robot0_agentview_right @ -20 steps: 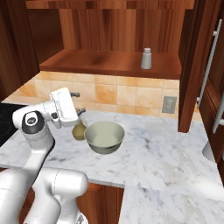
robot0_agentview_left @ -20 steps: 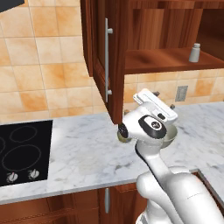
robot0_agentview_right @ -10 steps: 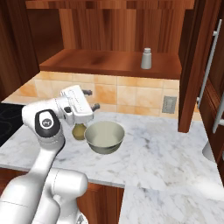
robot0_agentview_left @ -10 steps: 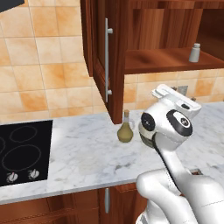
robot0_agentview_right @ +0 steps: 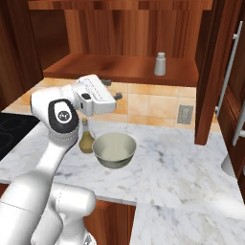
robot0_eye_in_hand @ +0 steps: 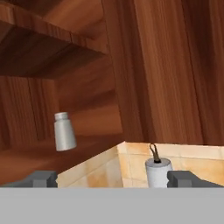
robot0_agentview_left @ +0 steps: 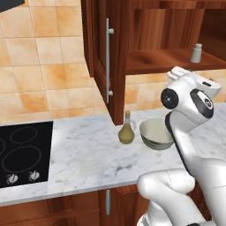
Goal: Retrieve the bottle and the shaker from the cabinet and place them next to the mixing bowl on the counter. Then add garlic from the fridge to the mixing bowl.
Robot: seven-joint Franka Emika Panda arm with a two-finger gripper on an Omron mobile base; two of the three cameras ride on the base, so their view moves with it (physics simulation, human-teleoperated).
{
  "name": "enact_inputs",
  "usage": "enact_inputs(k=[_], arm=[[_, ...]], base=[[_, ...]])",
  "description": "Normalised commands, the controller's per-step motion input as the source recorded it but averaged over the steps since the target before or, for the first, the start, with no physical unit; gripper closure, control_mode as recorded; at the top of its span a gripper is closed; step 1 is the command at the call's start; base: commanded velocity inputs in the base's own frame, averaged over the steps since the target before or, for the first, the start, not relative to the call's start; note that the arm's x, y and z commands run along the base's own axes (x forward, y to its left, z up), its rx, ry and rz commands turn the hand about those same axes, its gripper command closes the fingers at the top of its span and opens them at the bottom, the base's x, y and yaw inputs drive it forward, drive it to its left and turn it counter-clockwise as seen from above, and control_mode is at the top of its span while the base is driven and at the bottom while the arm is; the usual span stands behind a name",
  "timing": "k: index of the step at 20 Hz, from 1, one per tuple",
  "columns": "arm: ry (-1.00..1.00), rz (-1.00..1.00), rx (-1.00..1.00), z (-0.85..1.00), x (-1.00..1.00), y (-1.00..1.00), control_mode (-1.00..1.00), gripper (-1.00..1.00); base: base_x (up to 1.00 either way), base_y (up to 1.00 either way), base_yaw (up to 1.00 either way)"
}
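No text, label, brand, number or sign can be read anywhere in these pictures. The shaker [robot0_agentview_right: 160, 63] and bottle [robot0_agentview_left: 126, 131] are both unmarked.

The left base view looks forward and down from behind the arm's left, taking in the table [robot0_agentview_left: 84, 154], the open cabinet [robot0_agentview_left: 115, 57] and its shelf. The right base view looks from behind the arm's right at the same table [robot0_agentview_right: 182, 162] and cabinet [robot0_agentview_right: 210, 72]. Both share the mixing bowl [robot0_agentview_left: 155, 133] [robot0_agentview_right: 114, 149], bottle [robot0_agentview_left: 126, 129] [robot0_agentview_right: 86, 138] and shaker [robot0_agentview_left: 196, 53] [robot0_agentview_right: 160, 63]. The hand view, tilted, sits close and faces into the cabinet shelf [robot0_eye_in_hand: 39, 159], with the shaker [robot0_eye_in_hand: 64, 131] near.
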Motion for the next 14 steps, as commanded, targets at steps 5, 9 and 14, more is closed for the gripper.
enact_inputs(k=[5, 9, 14], arm=[[0.23, 0.02, 0.13, 0.53, 0.18, -0.19, -1.0, -1.0], [0.14, 0.08, 0.01, 0.56, 0.21, -0.13, -1.0, -1.0], [0.21, 0.09, 0.0, 0.28, 0.17, -0.15, -1.0, -1.0]], base=[[0.0, 0.0, 0.0], [0.0, 0.0, 0.0], [0.0, 0.0, 0.0]])
